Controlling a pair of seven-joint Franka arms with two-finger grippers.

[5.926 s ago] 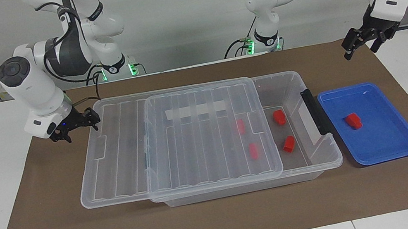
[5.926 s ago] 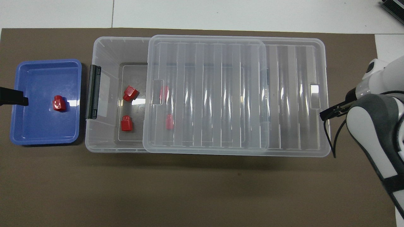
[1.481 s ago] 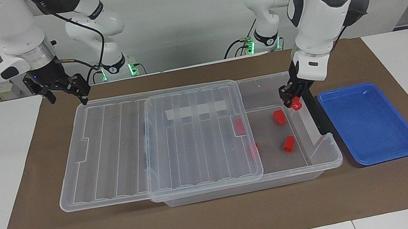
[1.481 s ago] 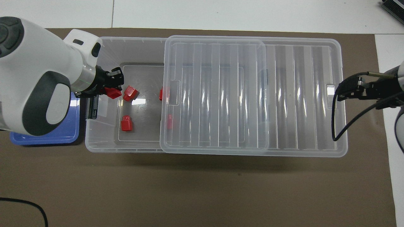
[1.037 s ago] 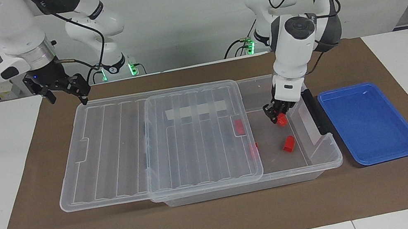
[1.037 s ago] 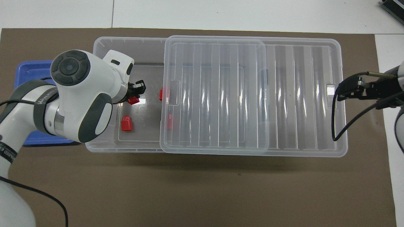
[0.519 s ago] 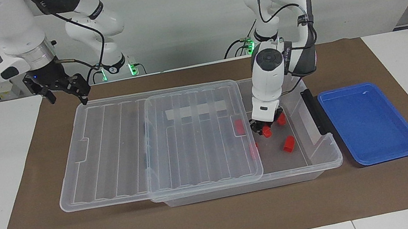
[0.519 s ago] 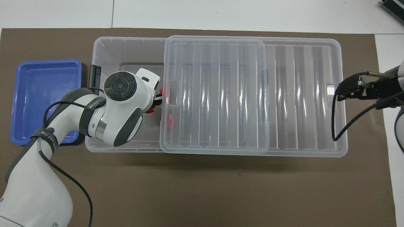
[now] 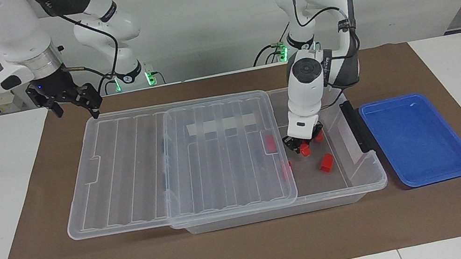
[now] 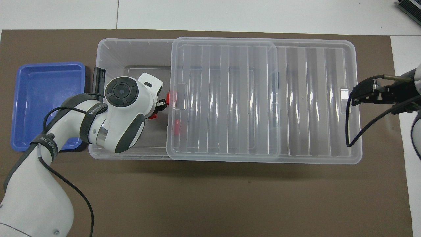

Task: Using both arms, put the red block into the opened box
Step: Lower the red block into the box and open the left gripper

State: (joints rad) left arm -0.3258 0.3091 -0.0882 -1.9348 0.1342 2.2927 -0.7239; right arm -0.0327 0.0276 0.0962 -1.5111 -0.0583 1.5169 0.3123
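In the facing view, the right gripper (image 9: pixel 71 103) hangs with its fingers spread and nothing between them, high above the lid (image 9: pixel 169 159) at the corner that overhangs toward the right arm's end of the table; this arm waits. The lid is slid aside, so the box (image 9: pixel 364 174) stands open at the end toward the left arm's base, which by my reading means the opening step is done.

Further along, the left gripper (image 9: pixel 301 145) is down inside the open part of the box, its fingers pinched on the red block (image 9: pixel 305 150), low over the box floor near the lid's edge (whether the block already touches the floor I cannot tell). Other red blocks (image 9: pixel 325 163) lie loose on the floor close by, two more showing through the lid.

At the edge of the mat by the box's black handle (image 9: pixel 355 126), the blue tray (image 9: pixel 422 138) holds nothing.

So the carry looks finished. What is left, I judge, is to let go of the block and lift the left arm clear of the box.
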